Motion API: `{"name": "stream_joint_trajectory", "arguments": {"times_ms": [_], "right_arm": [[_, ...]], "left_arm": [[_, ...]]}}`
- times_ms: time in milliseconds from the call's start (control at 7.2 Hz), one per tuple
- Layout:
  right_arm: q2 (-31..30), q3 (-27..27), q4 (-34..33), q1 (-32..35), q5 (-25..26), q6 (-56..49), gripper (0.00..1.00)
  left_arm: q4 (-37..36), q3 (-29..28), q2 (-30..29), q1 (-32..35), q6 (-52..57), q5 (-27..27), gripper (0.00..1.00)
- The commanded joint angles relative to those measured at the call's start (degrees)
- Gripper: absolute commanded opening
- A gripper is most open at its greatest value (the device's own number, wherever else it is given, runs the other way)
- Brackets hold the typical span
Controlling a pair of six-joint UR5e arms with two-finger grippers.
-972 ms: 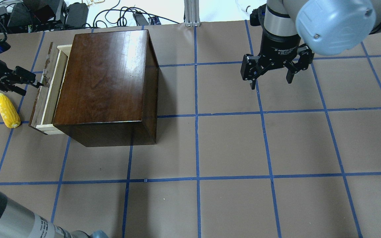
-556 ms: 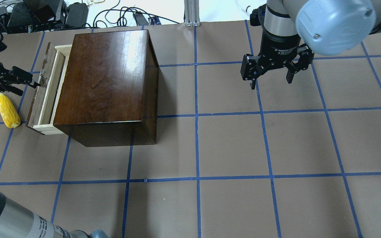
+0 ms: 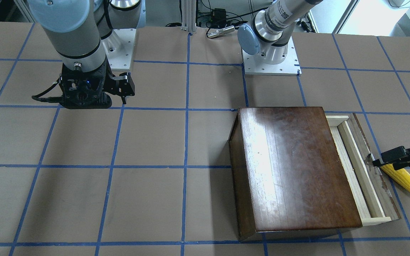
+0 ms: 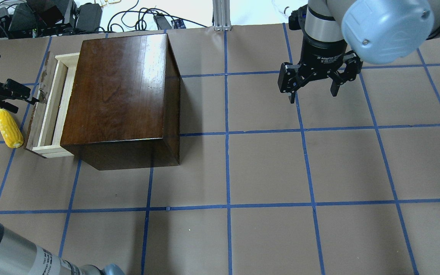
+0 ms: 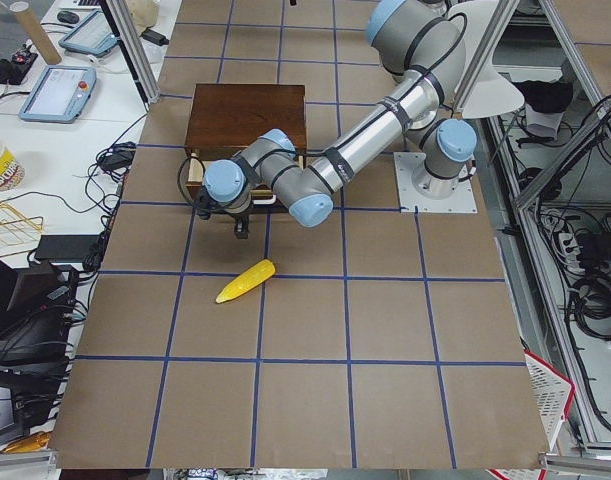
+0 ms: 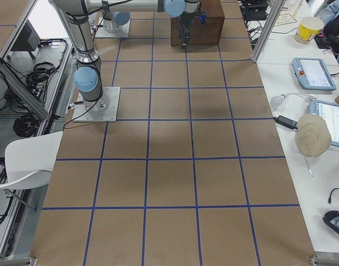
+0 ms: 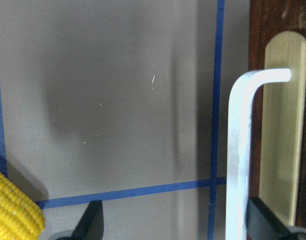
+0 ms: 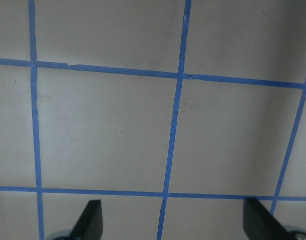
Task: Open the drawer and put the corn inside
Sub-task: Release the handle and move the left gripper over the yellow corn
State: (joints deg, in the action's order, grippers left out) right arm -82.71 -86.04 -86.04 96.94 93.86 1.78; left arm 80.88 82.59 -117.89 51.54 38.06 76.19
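Opening seemingly near done: drawer (image 4: 48,110) slid partly out of the box (image 4: 120,88); corn (image 4: 9,128) not yet picked up. Left gripper (image 4: 25,96) spread apart around the handle (image 7: 238,150), not clamped. Corn just beside it, at seven o'clock overhead, outside the drawer front. Right gripper (image 4: 311,93) spread too, empty, well apart at three o'clock.

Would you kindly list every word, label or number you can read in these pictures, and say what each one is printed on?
"Adaptive": white print on the black wrist above the right hand. The word after it is cut off, and the smaller lines beneath are too blurred to read.
Printed stickers on the left arm: too small to read.
No other text is legible.
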Motion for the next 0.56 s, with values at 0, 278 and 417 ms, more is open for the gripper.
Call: {"name": "stream_joint_trajectory", "arguments": {"times_ms": [0,278,417], "right_arm": [[0.00,0.00,0.00,0.00,0.00,-0.02,1.00],[0.00,0.00,0.00,0.00,0.00,-0.02,1.00],[0.00,0.00,0.00,0.00,0.00,-0.02,1.00]], "left_arm": [[-0.29,-0.33,-0.05,-0.30,0.09,0.18,1.00],[-0.64,-0.68,-0.40,-0.39,1.67,1.58,1.00],[-0.81,-1.38,-0.49,-0.48,1.67,1.85,1.00]]}}
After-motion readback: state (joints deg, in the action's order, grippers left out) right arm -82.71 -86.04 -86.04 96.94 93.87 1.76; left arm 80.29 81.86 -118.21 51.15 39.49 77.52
